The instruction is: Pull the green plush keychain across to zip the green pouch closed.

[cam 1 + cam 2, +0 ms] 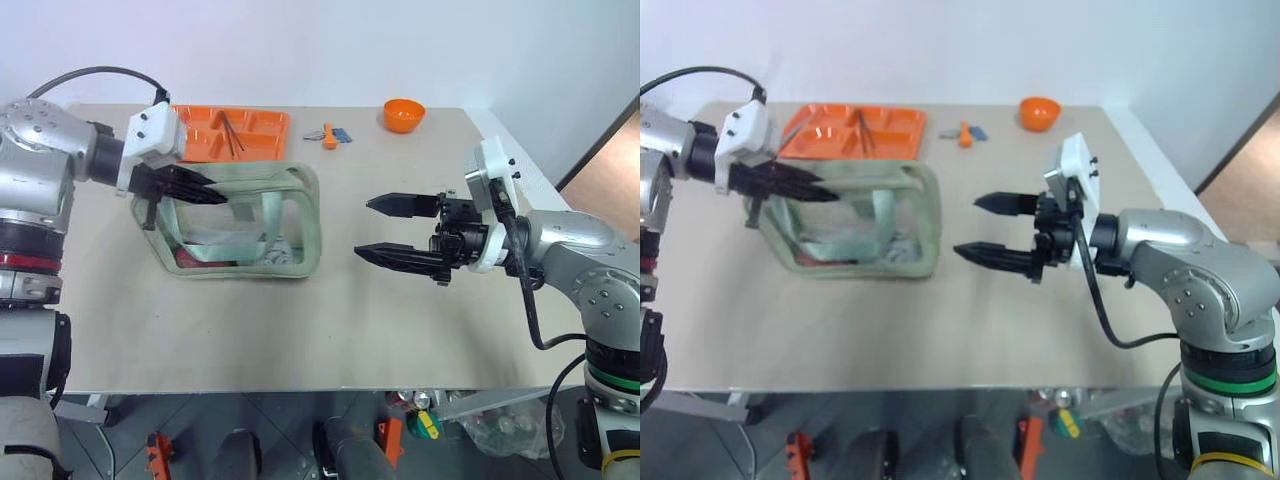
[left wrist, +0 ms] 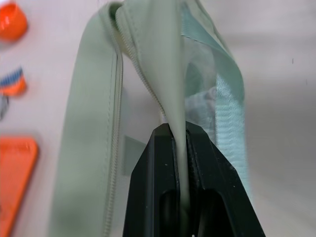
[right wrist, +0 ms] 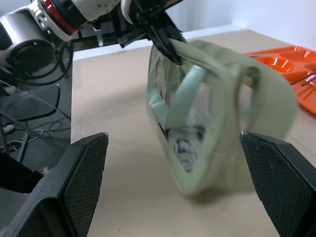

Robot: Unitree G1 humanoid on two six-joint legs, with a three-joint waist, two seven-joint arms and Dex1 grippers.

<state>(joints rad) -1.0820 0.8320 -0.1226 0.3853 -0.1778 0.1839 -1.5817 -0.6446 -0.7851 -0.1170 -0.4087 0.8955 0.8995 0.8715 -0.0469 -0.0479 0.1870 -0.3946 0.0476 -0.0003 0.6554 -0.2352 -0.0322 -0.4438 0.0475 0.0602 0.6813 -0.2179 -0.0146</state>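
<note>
The green pouch (image 1: 290, 215) stands on the table at the left, its clear side window facing me and its top zipper gaping. My left gripper (image 1: 225, 190) reaches over the pouch's top from the left and is shut on a fold of pale fabric beside the zipper teeth (image 2: 148, 59). My right gripper (image 1: 362, 228) hovers to the right of the pouch, pointing at it, open, with nothing between its fingers (image 3: 84, 173). A gap of table separates it from the pouch (image 3: 217, 123). The green plush keychain is hidden.
An orange tray (image 1: 200, 135) with utensils lies just behind the pouch. Farther back sit small orange and blue items (image 1: 332, 134) and an orange bowl (image 1: 404, 114). The table's front edge (image 1: 300, 385) is close to me.
</note>
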